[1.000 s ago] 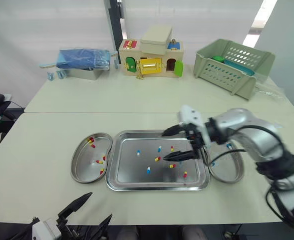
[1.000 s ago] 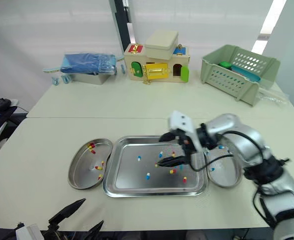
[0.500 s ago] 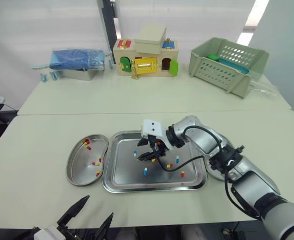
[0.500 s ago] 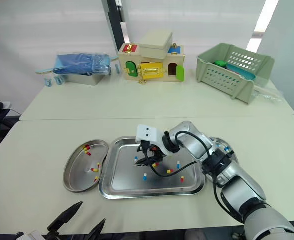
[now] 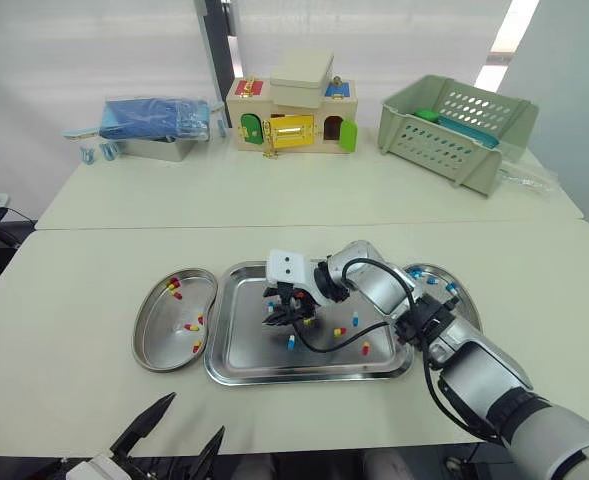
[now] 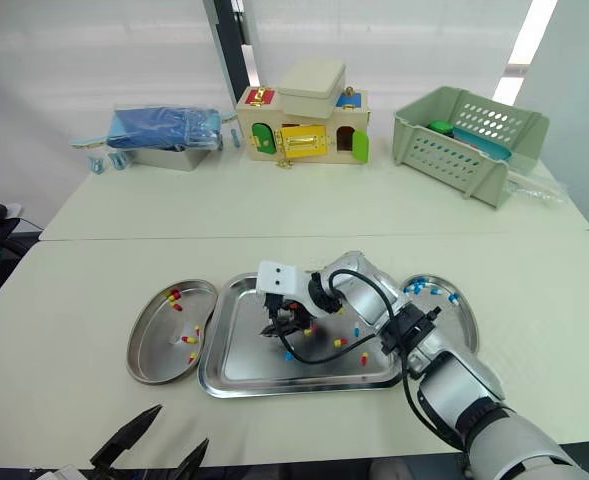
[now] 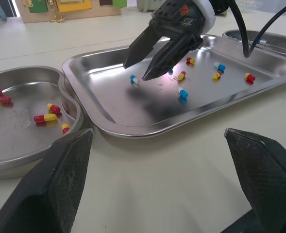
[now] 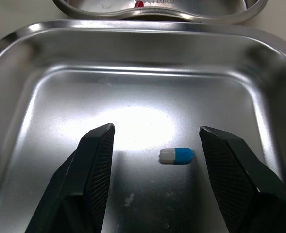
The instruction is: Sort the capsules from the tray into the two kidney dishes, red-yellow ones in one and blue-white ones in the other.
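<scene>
At the near left edge of the bench (image 5: 74, 250), the left jaws hang open, with their two black fingers (image 7: 60, 184) set wide apart and holding nothing.

The left kidney dish (image 5: 152, 340) lies just beside the left edge of the tray (image 5: 236, 352). It holds several red-yellow capsules (image 5: 191, 327) – one pair at its far end, the others towards its right side.

The tray sits at the middle of the bench. Loose capsules of both colours lie on its floor, among them a blue-white one (image 5: 291, 341) near the centre and a red-yellow one (image 5: 365, 349) at the near right.

The right arm (image 5: 374, 285) reaches leftward across the tray. The right jaws stand open over the tray's left half, tips pointing down and close to the floor. A blue-white capsule (image 8: 176, 155) lies flat on the tray between the two fingers (image 8: 92, 174) – neither finger touches it.

The right kidney dish (image 5: 466, 310) lies just beside the tray's right edge, partly behind the arm. It holds several blue-white capsules (image 5: 429, 280) along its far side.

Along the far side of the bench stand a blue bag (image 5: 154, 115) on a metal box (image 5: 164, 148), a toy house (image 5: 294, 105) and a green basket (image 5: 459, 130).
</scene>
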